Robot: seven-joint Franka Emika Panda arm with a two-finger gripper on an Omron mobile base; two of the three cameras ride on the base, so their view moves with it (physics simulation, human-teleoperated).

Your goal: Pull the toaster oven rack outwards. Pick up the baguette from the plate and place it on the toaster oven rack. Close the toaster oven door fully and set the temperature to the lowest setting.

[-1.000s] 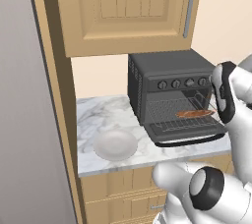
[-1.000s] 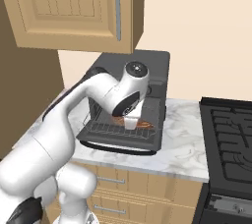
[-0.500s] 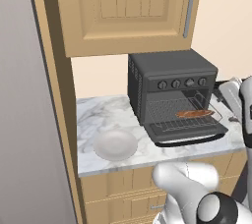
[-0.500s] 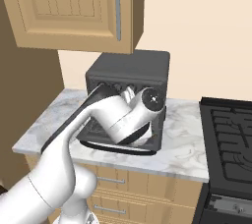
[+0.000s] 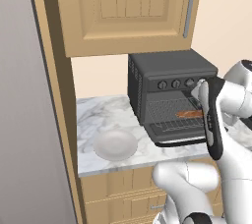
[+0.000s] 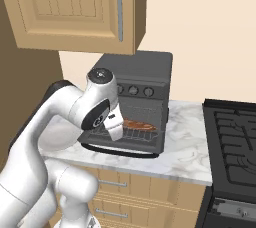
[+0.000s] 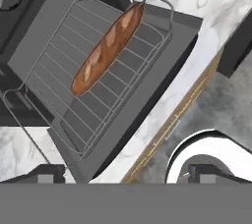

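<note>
The baguette (image 7: 109, 42) lies diagonally on the pulled-out toaster oven rack (image 7: 64, 70) above the open toaster oven door (image 7: 147, 90)

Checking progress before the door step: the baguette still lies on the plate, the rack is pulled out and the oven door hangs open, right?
Not quite: the baguette lies on the pulled-out rack, as the hand view shows; the plate holds nothing. The door does hang open.

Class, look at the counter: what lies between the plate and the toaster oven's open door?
Nothing: in the left base view only bare marble counter separates the plate from the lowered door of the toaster oven.
</note>
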